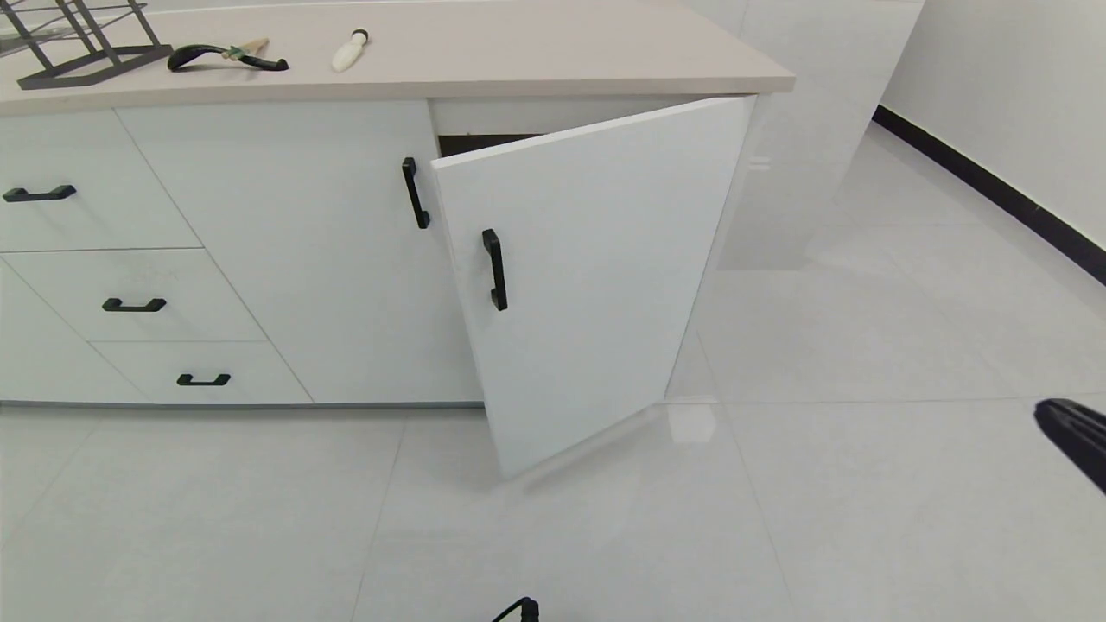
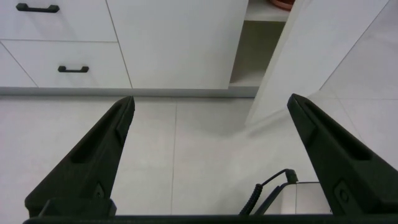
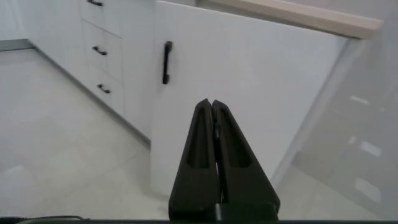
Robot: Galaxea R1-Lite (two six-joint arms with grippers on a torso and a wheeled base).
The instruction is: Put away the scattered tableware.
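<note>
On the beige countertop (image 1: 536, 52) lie a black ladle (image 1: 226, 58) crossed with a wooden-handled utensil (image 1: 249, 45), and a white-handled utensil (image 1: 349, 50) to their right. Below the counter a white cabinet door (image 1: 587, 276) with a black handle (image 1: 494, 269) stands partly open. My right gripper (image 3: 211, 104) is shut with nothing in it, well above the floor and facing that door (image 3: 249, 106); it also shows at the right edge (image 1: 1071, 432). My left gripper (image 2: 211, 99) is open and empty well above the floor, facing the cabinet opening (image 2: 258, 50).
A black wire rack (image 1: 78, 43) stands at the counter's back left. Three drawers with black handles (image 1: 134, 305) sit left of a shut door (image 1: 285, 250). Light tiled floor (image 1: 864, 484) spreads in front and to the right. A reddish-brown item (image 2: 285, 3) sits on the cabinet shelf.
</note>
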